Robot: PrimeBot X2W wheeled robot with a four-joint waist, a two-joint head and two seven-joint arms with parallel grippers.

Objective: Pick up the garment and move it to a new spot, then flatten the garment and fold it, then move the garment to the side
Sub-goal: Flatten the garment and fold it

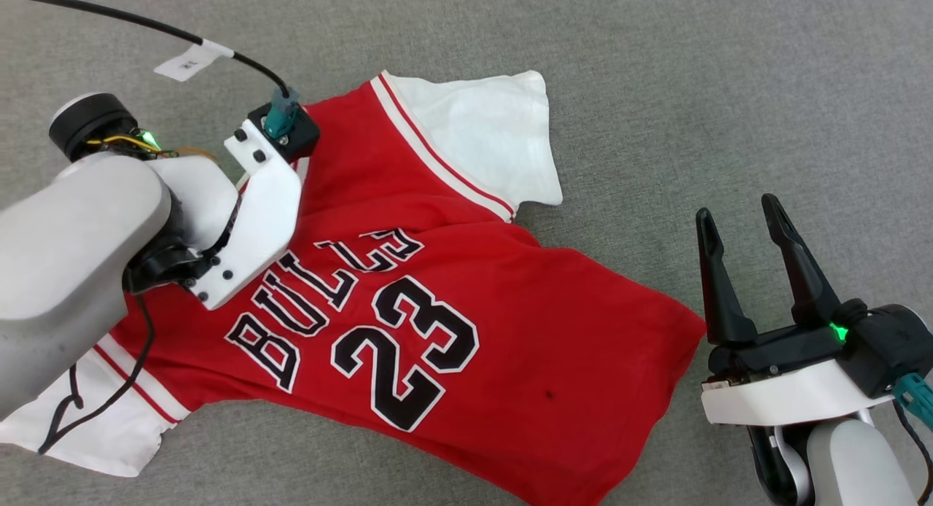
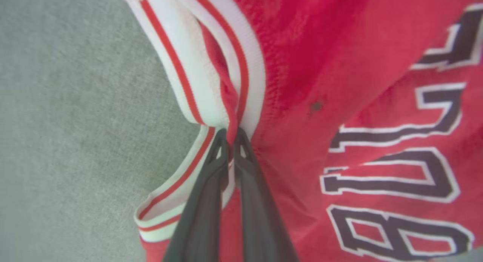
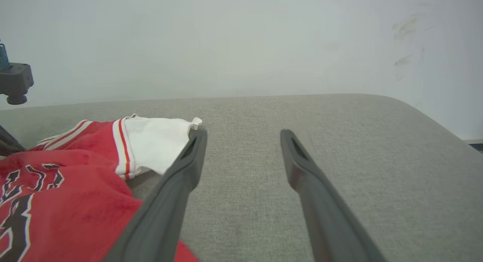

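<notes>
step: pick-up | left gripper (image 2: pixel 231 135) clamped on striped collar (image 2: pixel 211 65) of red white-sleeved jersey T-shirt (image 1: pixel 525 331) | right gripper (image 1: pixel 738 213) spread, empty | next: likely lift, carry

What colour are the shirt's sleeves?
White sleeves on a red garment; head view shows them best.

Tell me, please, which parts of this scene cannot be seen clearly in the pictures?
1. Head view: the grip of the left pincer on the garment, hidden under its white wrist.
2. Head view: writing on the cable tag, too small.
3. Head view: part of the garment's hem, cut off by the bottom edge.
4. Left wrist view: how many collar layers are pinched, bunched and blurred.
</notes>
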